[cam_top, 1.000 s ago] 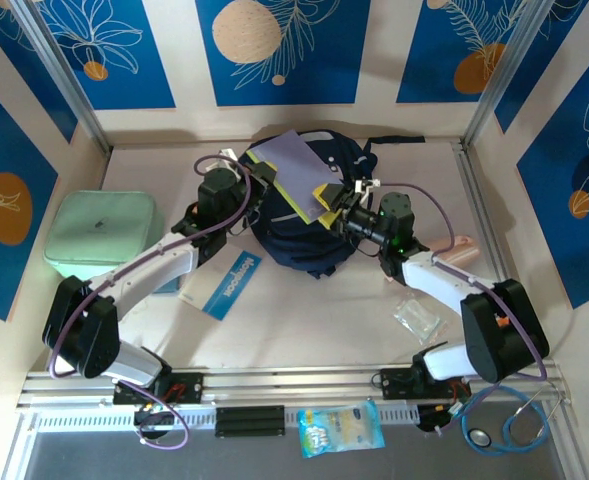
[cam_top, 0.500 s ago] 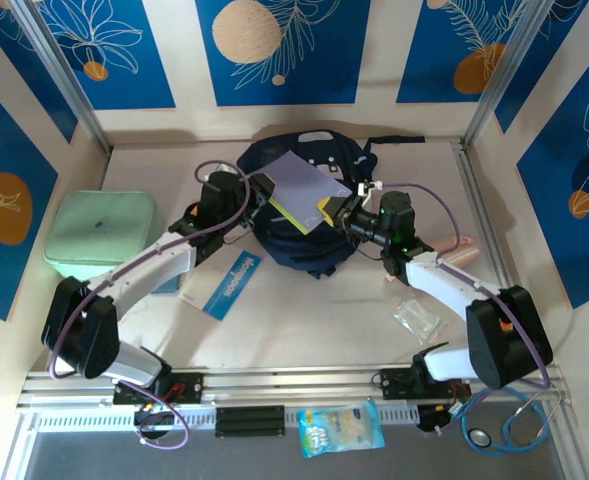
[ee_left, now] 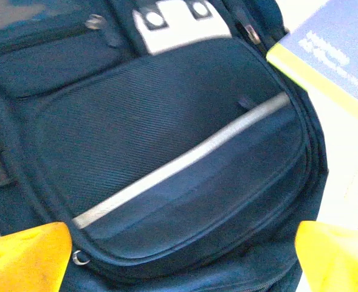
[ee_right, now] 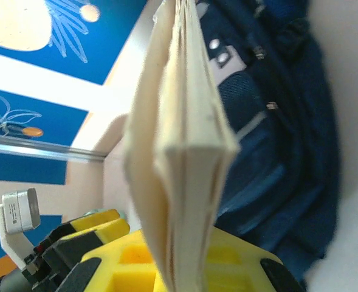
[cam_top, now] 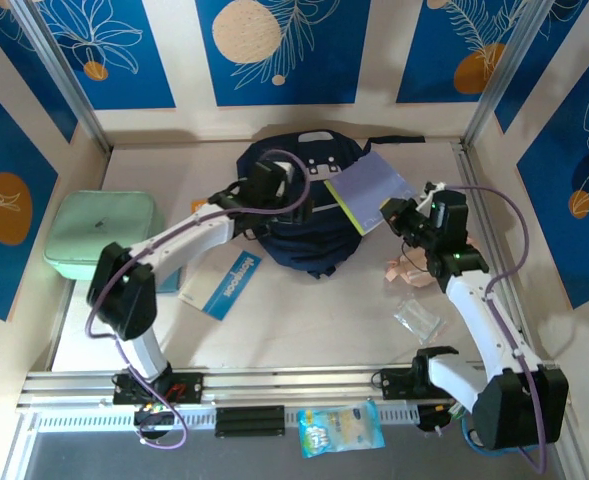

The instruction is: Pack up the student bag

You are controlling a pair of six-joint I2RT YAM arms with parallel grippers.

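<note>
The right gripper (cam_top: pixel 392 212) is clamping a lavender, yellow-edged book (cam_top: pixel 367 186) beside the dark navy fabric backpack (cam_top: pixel 299 235); the left gripper (ee_left: pixel 185 255) is hovering open above it. Opening a compartment is likely coming next.

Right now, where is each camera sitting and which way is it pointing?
Top camera: above and behind the arms, looking down on the table; left arm and right arm show.
Left wrist camera: over the backpack, facing its front pocket; left claw open, yellow tips at the bottom corners.
Right wrist camera: looking along the book clamped in the right claw.
Both wrist views share backpack and book.
</note>
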